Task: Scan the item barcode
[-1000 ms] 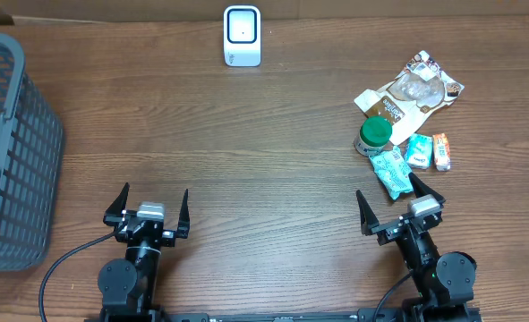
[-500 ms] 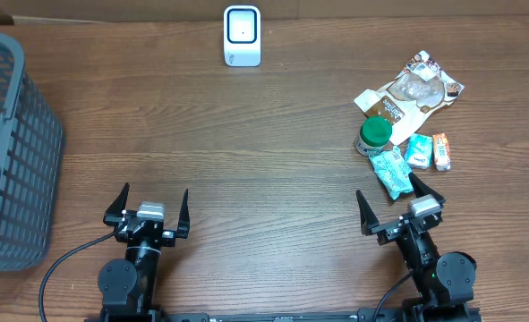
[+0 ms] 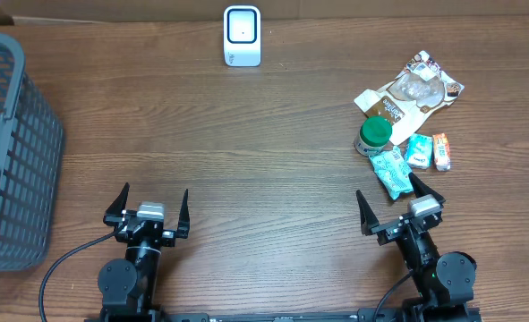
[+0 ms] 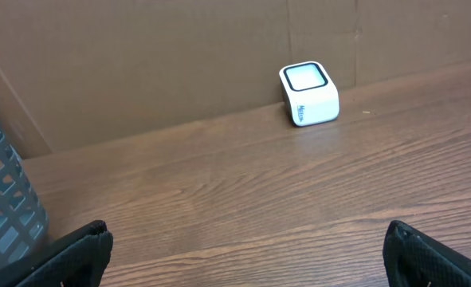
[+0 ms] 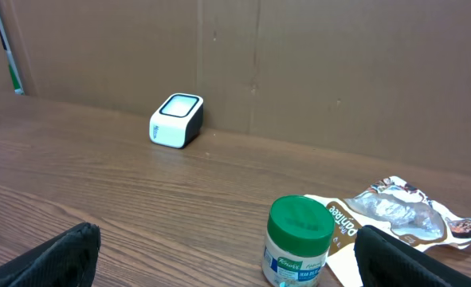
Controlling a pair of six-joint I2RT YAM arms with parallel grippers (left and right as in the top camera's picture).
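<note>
The white barcode scanner (image 3: 243,36) stands at the table's far edge, also seen in the left wrist view (image 4: 308,93) and the right wrist view (image 5: 176,120). A cluster of items lies at the right: a green-lidded jar (image 3: 374,134) (image 5: 299,239), a brown and white bag (image 3: 412,92) (image 5: 394,211), two teal packets (image 3: 391,172) and an orange packet (image 3: 441,151). No barcode can be made out on any of them. My left gripper (image 3: 155,199) (image 4: 247,255) is open and empty near the front. My right gripper (image 3: 391,201) (image 5: 227,255) is open and empty, just short of the nearest teal packet.
A grey mesh basket (image 3: 13,152) (image 4: 4,207) fills the left side of the table. A brown cardboard wall (image 4: 179,56) runs behind the scanner. Bare wood (image 3: 246,152) lies between the grippers and the scanner.
</note>
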